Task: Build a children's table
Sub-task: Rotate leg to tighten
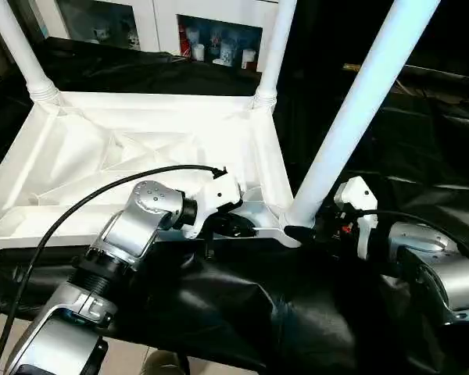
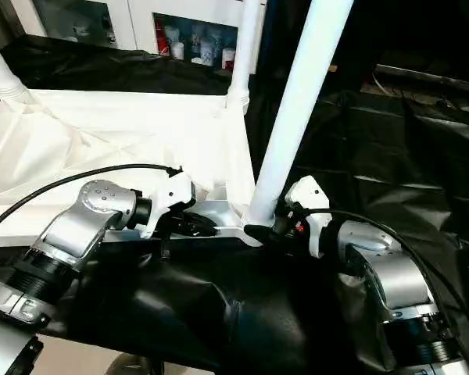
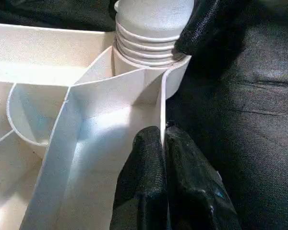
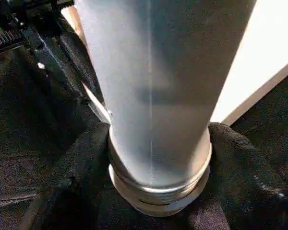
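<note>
On the black cloth, the upturned white ribbed plastic tabletop [image 1: 141, 156], light and stiff, has its near rim pinched by the left gripper [image 3: 162, 158] while the right gripper [image 4: 156, 158] clasps the smooth, slippery-looking white tubular leg [image 1: 352, 109] low at its near-right socket.

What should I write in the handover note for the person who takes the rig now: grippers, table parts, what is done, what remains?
Left gripper: shut on the tabletop's near side wall, beside the near-right corner socket.
Right gripper: fingers on both sides of the near-right leg's base, holding it.
Tabletop lies underside up on black cloth.
Done: the two far legs stand in their sockets; the third leg stands in the near-right socket, ribbed end still showing.
Left: seat this leg if needed; the near-left corner has no leg yet.
</note>
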Robot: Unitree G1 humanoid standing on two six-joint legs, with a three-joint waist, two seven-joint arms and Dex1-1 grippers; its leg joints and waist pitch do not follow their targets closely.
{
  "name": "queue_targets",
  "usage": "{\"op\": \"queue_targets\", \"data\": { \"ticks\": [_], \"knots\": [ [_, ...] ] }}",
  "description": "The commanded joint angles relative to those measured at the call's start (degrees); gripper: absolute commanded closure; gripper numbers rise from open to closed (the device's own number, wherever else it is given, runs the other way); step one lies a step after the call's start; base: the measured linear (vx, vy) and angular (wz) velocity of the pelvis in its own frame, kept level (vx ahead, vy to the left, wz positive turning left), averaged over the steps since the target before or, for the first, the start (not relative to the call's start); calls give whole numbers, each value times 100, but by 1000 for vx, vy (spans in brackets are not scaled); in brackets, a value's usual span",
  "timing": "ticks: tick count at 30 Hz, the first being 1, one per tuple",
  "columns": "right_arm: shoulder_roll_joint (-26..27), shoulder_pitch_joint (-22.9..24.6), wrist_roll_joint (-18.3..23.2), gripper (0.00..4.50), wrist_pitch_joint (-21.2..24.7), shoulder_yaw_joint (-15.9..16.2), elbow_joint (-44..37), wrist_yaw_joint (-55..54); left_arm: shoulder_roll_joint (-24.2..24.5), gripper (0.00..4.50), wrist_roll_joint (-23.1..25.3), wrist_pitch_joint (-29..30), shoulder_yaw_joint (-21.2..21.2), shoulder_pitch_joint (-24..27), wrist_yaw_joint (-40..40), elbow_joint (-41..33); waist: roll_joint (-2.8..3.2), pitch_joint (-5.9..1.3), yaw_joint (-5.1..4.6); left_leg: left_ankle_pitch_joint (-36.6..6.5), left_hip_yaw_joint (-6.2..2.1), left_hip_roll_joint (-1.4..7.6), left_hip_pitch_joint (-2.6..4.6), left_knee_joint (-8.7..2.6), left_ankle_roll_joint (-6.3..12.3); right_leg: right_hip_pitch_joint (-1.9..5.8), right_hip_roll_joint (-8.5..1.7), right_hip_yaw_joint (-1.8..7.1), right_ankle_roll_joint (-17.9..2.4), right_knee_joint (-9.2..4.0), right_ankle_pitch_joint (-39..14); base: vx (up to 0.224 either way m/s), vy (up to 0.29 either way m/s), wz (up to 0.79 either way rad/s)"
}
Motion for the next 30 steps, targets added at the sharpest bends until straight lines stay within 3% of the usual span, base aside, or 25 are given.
{"op": "queue_targets", "data": {
  "ticks": [1, 5, 6, 8, 11, 15, 17, 18, 20, 23, 30],
  "knots": [
    [25, -7, 13, 178, -76, -29, 65, -43, -128, 450, -179, -54, -13, 51, 12, -108, -59, -474, 2, -1154, -70, 134, 234, -326, 423, 234, 5, 47, -1377, -308, -905, 0, 0, 0],
    [459, -128, -409, 178, -107, -189, 532, -1195, -396, 450, 183, 59, 85, -184, 922, 453, -64, -444, -38, -1422, -72, 120, 225, -349, 259, 191, 11, 49, -1249, -363, -1384, 0, 0, 0],
    [822, -224, -486, 178, 37, -301, 764, -1837, -601, 450, 322, 158, 151, -348, 1447, 756, -58, -435, -69, -1546, -84, 105, 213, -370, 129, 179, 7, 44, -1163, -387, -1660, 0, 0, 0],
    [1044, -294, -526, 178, 98, -384, 898, -2235, -727, 450, 370, 194, 195, -435, 1717, 912, -55, -436, -74, -1746, -105, 104, 233, -379, 13, 166, -6, 36, -1077, -418, -1937, 0, 0, 0],
    [1797, -563, -622, 178, 229, -649, 1338, -3524, -1205, 450, 420, 330, 352, -705, 2553, 1364, -56, -414, -136, -2121, -132, 101, 239, -412, -142, 119, -16, 39, -894, -488, -2371, 0, 0, 0],
    [2411, -837, -701, 178, 149, -628, 1685, -4158, -1672, 450, 461, 204, 350, -966, 3031, 1739, -35, -395, -149, -2513, -162, 88, 289, -434, -260, 63, 5, 20, -667, -556, -2671, 0, 0, 0],
    [2546, -913, -768, 178, 96, -599, 1747, -4263, -1762, 450, 485, 119, 323, -1032, 3051, 1823, -29, -397, -156, -2562, -179, 90, 282, -449, -267, 79, 1, 14, -630, -559, -2651, 0, 0, 0],
    [2570, -936, -768, 178, 35, -575, 1744, -4215, -1767, 450, 488, 35, 290, -1042, 2984, 1832, -10, -395, -149, -2573, -187, 88, 274, -466, -264, 89, 0, 5, -592, -569, -2627, 0, 0, 0],
    [2574, -955, -723, 123, -32, -563, 1701, -4128, -1736, 450, 500, -86, 245, -1034, 2863, 1828, -12, -398, -148, -2508, -191, 97, 266, -490, -230, 114, 6, -1, -587, -564, -2437, 0, 0, 0],
    [2482, -963, -694, 87, -62, -568, 1628, -4002, -1643, 450, 491, -145, 220, -983, 2700, 1790, -29, -394, -147, -2375, -171, 96, 244, -497, -143, 121, 9, 11, -653, -552, -2174, 0, 0, 0],
    [1794, -838, -669, 87, -223, -495, 1154, -3131, -1338, 450, 434, -373, 193, -790, 2191, 1600, -29, -401, -117, -2138, -142, 100, 232, -481, 0, 146, -11, 29, -708, -554, -2072, 0, 0, 0]
  ]
}}
